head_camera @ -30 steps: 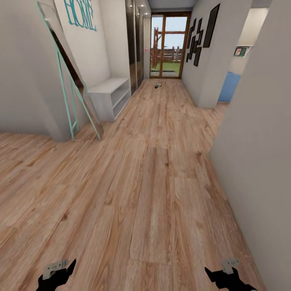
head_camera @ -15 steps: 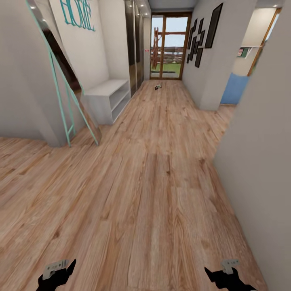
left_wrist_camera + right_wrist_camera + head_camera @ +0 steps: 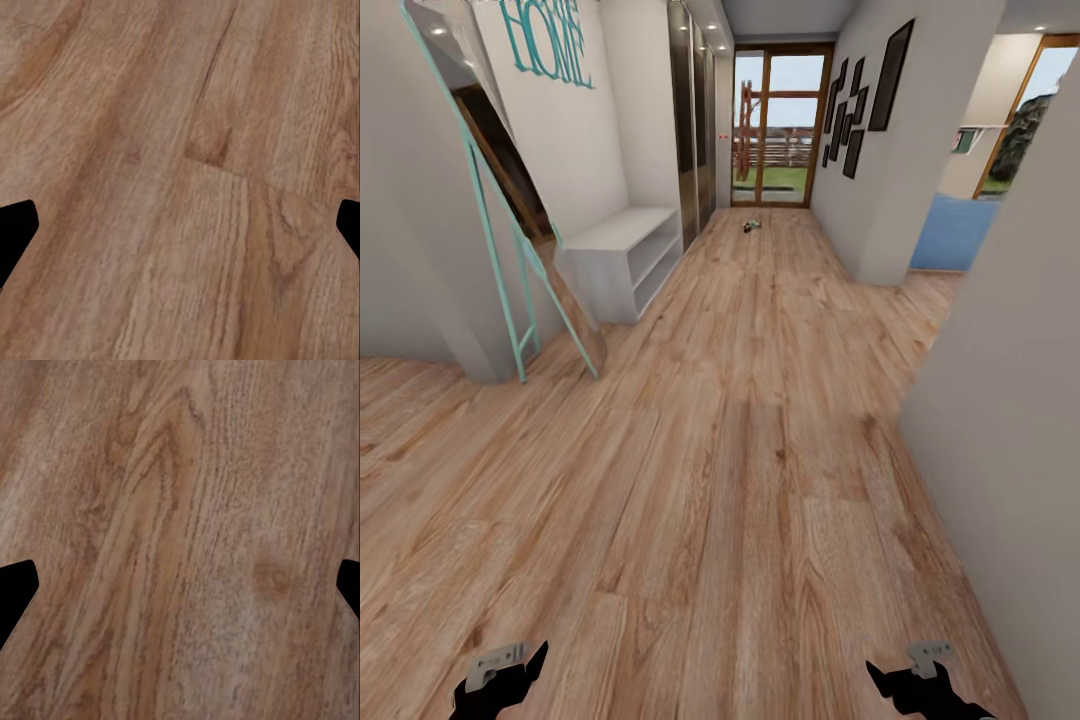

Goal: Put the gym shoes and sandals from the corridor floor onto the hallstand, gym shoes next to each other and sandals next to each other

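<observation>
The corridor floor [image 3: 740, 470] is light brown wood-grain planking. A white shelf unit [image 3: 622, 255] and a turquoise-framed leaning mirror [image 3: 510, 250] stand on it at the left wall. A small object [image 3: 751, 225], too distant to identify, lies near the glass door.

Small shoes [image 3: 751, 225] (blurred) far off; corridor floor [image 3: 740, 450] bare wood.

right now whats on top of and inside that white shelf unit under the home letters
The white shelf unit has a bare flat top. Its open compartments look empty from the head view, though their far inner ends are hidden by the side panel and too small to check.
</observation>
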You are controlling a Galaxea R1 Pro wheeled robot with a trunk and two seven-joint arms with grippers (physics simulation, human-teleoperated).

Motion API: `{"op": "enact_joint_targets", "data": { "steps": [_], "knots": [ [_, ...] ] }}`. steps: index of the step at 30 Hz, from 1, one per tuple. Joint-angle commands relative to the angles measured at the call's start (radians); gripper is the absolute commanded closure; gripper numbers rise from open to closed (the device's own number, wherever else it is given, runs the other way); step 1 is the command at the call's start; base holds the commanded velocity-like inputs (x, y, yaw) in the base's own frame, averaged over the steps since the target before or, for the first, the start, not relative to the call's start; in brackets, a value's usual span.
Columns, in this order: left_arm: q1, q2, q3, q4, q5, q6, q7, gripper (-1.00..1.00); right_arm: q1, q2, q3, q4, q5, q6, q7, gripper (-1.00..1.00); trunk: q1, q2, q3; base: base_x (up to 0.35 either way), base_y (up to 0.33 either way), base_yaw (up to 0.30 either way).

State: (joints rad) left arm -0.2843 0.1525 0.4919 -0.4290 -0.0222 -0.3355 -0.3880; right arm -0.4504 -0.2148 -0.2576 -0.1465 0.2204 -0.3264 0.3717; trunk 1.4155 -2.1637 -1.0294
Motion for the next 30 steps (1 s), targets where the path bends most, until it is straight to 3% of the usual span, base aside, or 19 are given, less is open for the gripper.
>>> {"op": "enact_joint_targets", "data": {
  "steps": [1, 30],
  "knots": [
    [-0.001, -0.001, 0.008, 0.001, -0.002, -0.002, -0.009, -1.0, -0.001, 0.0, -0.009, 0.001, 0.009, -0.003, 0.004, -1.0, 0.0, 0.0, 0.001, 0.338, 0.0, 0.0],
    [-0.001, -0.001, 0.008, 0.001, -0.002, 0.0, -0.009, -1.0, -0.001, 0.0, -0.009, 0.001, 0.01, -0.003, 0.004, -1.0, 0.0, 0.0, 0.044, 0.338, 0.0, 0.0]
  ]
}}
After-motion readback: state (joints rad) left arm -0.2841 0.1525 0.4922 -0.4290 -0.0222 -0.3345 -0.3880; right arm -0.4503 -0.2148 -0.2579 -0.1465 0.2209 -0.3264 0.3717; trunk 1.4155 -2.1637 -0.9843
